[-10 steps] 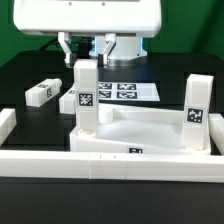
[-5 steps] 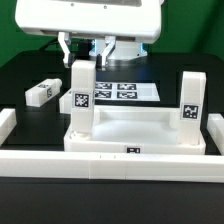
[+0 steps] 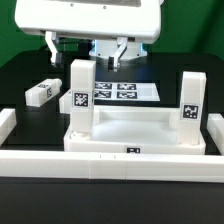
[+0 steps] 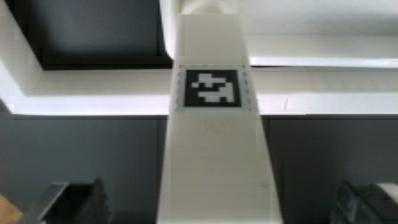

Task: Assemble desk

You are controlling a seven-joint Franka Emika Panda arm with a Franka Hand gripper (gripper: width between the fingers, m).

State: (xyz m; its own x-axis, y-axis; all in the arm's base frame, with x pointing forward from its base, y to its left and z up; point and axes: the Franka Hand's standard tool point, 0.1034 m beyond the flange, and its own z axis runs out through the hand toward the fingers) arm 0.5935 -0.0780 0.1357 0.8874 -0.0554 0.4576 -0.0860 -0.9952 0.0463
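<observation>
The gripper (image 3: 85, 55) is hanging above the desk with its claw spread wide. Its two thin fingers (image 3: 119, 56) are standing clear of the upright leg (image 3: 82, 95) on either side, gripping nothing. In the wrist view the dark fingertips (image 4: 71, 200) are sitting well out from the leg's (image 4: 217, 120) smooth white face, with dark gaps between.

The tabletop (image 3: 135, 125) is lying on the matte black table (image 3: 30, 70), just behind the low white wall (image 3: 60, 165). It is a wide rectangular tray of smooth white plastic with a raised rim.

The leg is a short square post of the same plastic. It is standing upright at the tabletop's corner on the exterior view's left, showing a black-and-white square tag (image 3: 82, 100) on its front face. A second leg (image 3: 192, 105), also tagged, is standing upright at the corner on the exterior view's right. A loose leg (image 3: 42, 92) is lying on its side on the table, apart from the tabletop toward the exterior view's left.

The flat marker board (image 3: 122, 92) is lying behind the tabletop, between the two upright legs as the exterior view shows them.
</observation>
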